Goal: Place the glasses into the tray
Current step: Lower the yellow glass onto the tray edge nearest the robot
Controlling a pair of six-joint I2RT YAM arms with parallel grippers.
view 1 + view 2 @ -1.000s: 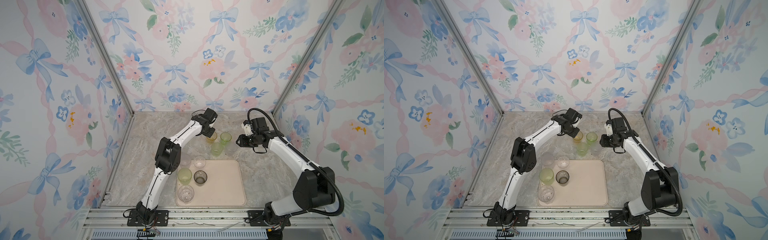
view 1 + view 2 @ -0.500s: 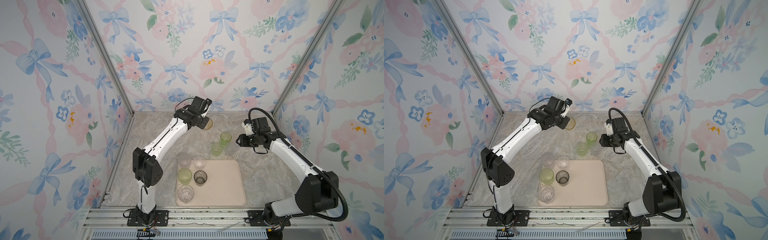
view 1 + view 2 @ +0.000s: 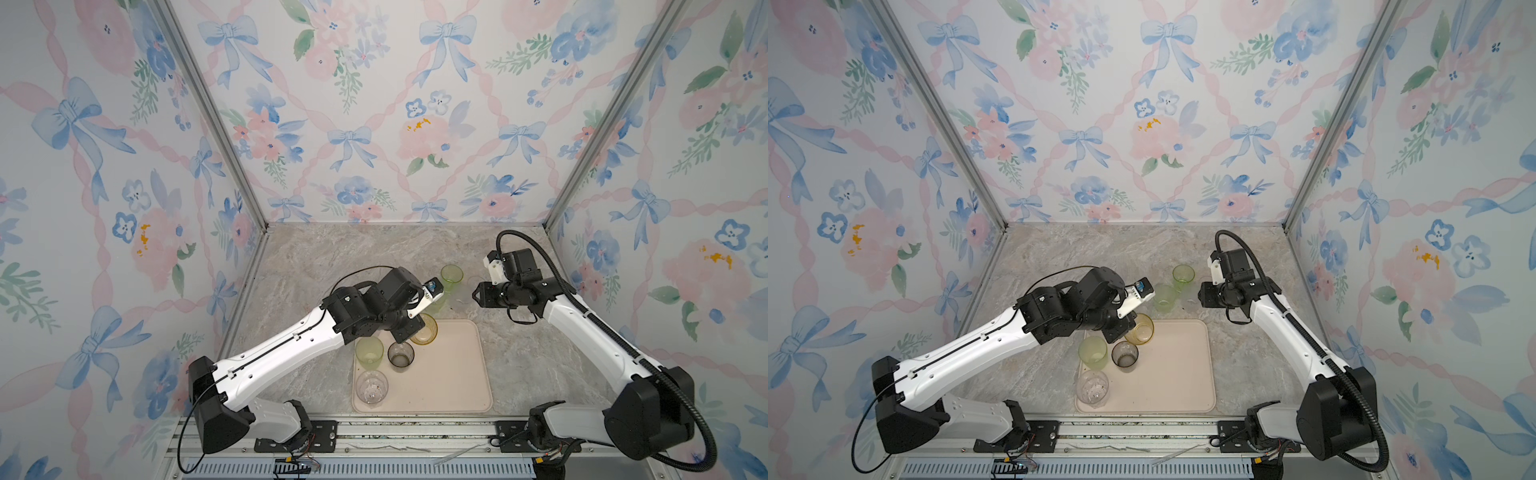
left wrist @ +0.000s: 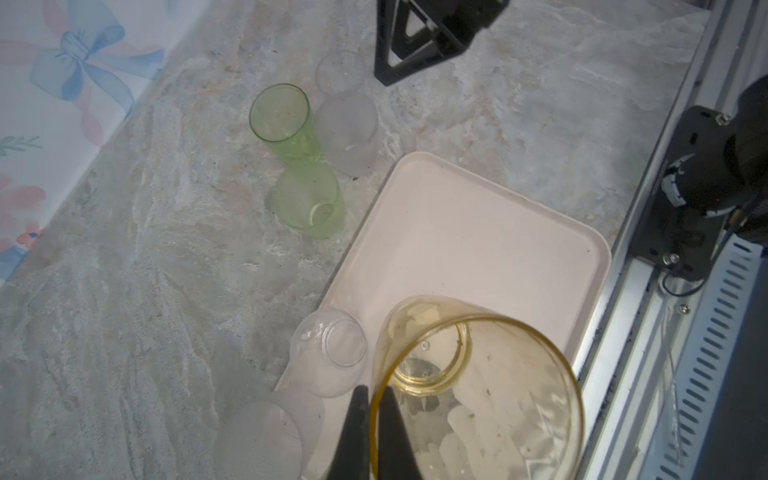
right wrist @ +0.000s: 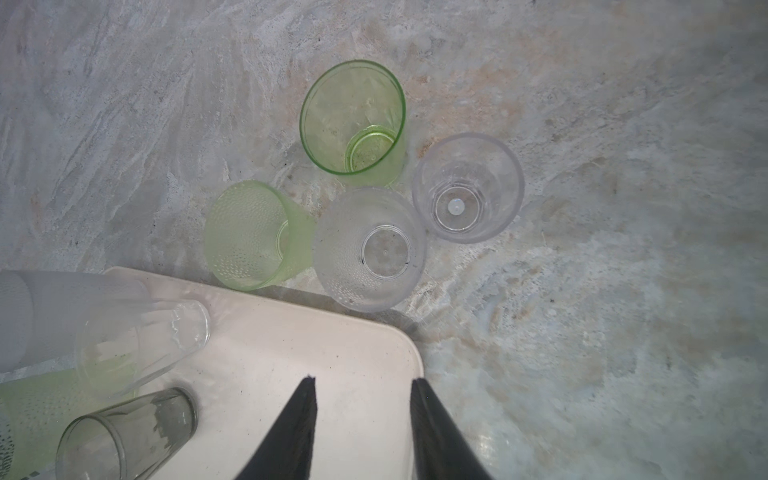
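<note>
Carried within the last second from the grey marble tabletop (image 3: 332, 257) to the far edge of the flat cream-beige rectangular tray (image 3: 453, 374): amber-yellow see-through tumbler (image 3: 424, 329), wall pinched by left gripper (image 4: 373, 392). Lowering and release judged outstanding. Right gripper (image 5: 363, 380) spread, empty, beside four green and clear tumblers (image 5: 370, 249) outside tray.
</note>
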